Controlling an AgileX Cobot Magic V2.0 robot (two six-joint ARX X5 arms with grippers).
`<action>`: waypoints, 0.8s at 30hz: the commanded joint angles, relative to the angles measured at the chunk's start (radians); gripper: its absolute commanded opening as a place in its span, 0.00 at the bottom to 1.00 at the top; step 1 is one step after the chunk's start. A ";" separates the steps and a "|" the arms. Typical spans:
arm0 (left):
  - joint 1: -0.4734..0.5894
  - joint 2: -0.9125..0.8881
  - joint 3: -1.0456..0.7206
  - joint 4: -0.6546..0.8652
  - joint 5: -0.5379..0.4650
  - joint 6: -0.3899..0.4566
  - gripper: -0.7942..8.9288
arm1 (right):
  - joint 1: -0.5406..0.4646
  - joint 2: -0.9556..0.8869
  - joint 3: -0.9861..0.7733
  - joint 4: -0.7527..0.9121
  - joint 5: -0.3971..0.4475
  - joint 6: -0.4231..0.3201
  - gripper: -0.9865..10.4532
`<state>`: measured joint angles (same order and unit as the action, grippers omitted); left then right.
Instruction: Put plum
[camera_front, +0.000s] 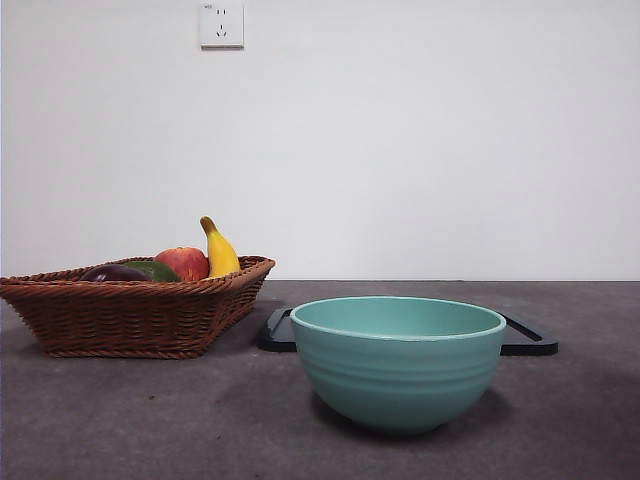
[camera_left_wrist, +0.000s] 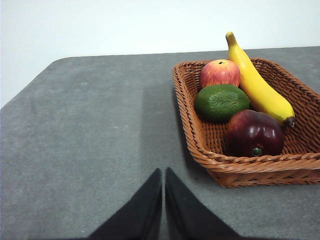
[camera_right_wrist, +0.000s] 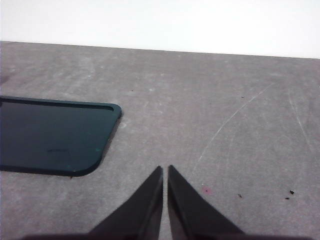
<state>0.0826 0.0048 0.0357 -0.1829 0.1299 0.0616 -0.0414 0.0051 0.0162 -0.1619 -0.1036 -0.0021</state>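
Note:
The plum (camera_left_wrist: 254, 133), glossy dark maroon, lies in the near end of a wicker basket (camera_left_wrist: 235, 167), beside a dark green fruit (camera_left_wrist: 221, 102). In the front view only the plum's dark top (camera_front: 113, 273) shows above the basket rim (camera_front: 130, 310) at the left. My left gripper (camera_left_wrist: 163, 172) is shut and empty, hovering over bare table short of the basket's near corner. My right gripper (camera_right_wrist: 165, 170) is shut and empty over bare table beside a dark tray (camera_right_wrist: 50, 137). Neither arm shows in the front view.
The basket also holds a red apple (camera_left_wrist: 220, 73) and a banana (camera_left_wrist: 257, 85). A teal bowl (camera_front: 398, 360) stands at the front centre of the table, with the flat dark tray (camera_front: 528, 340) behind it. The grey table's left edge is far from the basket.

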 joint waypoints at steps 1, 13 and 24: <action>0.000 -0.002 -0.020 -0.008 0.000 -0.002 0.09 | -0.002 -0.002 -0.005 0.006 0.000 0.012 0.09; 0.000 -0.002 -0.020 -0.008 0.000 -0.002 0.09 | -0.002 -0.002 -0.005 0.006 0.000 0.013 0.09; 0.000 -0.002 -0.020 -0.008 0.000 -0.002 0.09 | -0.002 -0.002 -0.005 0.006 0.000 0.012 0.09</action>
<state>0.0826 0.0048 0.0357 -0.1829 0.1299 0.0616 -0.0414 0.0051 0.0162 -0.1616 -0.1040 -0.0021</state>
